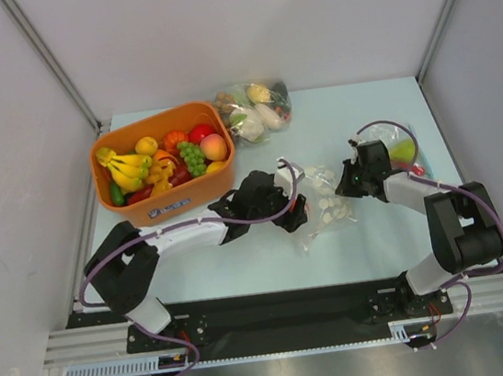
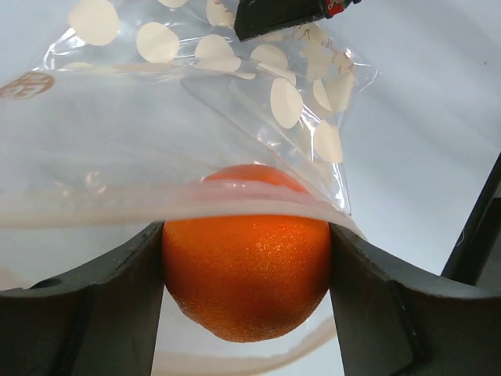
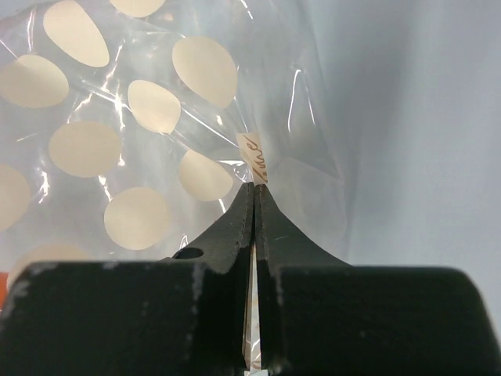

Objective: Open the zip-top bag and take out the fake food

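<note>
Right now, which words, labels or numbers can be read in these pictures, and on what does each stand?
Nothing can be read for certain.
White sticker on the orange basket: too small.
Brown round print on the zip-top bag: blurred.
Brown cursive print on the bag's edge, pinched by the right gripper: illegible.

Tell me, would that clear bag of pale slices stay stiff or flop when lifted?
Probably floppy: the zip-top bag is thin, creased film sagging over the orange. Likely light, holding mostly flat pale slices. Its glossy surface may slip.
</note>
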Robot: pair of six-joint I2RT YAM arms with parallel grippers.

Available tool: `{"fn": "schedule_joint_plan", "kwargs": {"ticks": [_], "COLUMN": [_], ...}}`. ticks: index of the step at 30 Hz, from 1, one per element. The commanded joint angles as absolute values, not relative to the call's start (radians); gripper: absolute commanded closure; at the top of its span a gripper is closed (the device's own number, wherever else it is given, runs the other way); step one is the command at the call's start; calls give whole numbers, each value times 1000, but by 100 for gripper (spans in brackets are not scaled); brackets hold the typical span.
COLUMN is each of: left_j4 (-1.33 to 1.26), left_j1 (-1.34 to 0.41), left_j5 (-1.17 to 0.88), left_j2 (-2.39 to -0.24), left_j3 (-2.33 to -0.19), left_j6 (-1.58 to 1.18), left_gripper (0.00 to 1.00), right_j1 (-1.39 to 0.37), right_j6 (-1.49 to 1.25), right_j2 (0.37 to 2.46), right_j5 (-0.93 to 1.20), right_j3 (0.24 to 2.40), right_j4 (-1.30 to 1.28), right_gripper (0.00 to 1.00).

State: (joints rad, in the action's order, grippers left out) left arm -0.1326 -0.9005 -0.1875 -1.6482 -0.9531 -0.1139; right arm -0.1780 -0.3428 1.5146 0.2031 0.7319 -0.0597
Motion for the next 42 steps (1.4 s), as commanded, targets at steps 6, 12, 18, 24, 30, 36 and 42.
{"fn": "schedule_joint_plan", "kwargs": {"ticks": [6,12,18,24,30,36,42], "left_j4": [-8,86,167,222,201,130,94], "left_j1": [-904,-851,-698,-511,-362,-292,-255], "left_j5": [-137,-189,-224,-212,-172,-29,67], "left_j2": [-1456,-1322,-1187,-1189,-1293,-1486,-1647], "left_j3": [-920,-890,-893,-984,-1118,-1276,-1425], "left_j6": [-100,-109,-118,-104,-149,-163,-154], "left_gripper": [80,76,76,76,73,71,70], "right_j1": [-152,-138,-129,-124,-121,-121,-121], "right_j6": [-311,-302,-302,-304,-304,-307,-305], "right_j2": [1477,1470,1467,1462,1445,1424,1399], "right_j5": [169,166,172,181,181,186,192], "right_j3": [723,727,726,721,715,701,690], "right_j4": [-71,-81,-83,-83,-92,-98,-113], "right_gripper": [100,100,100,100,100,100,100]}}
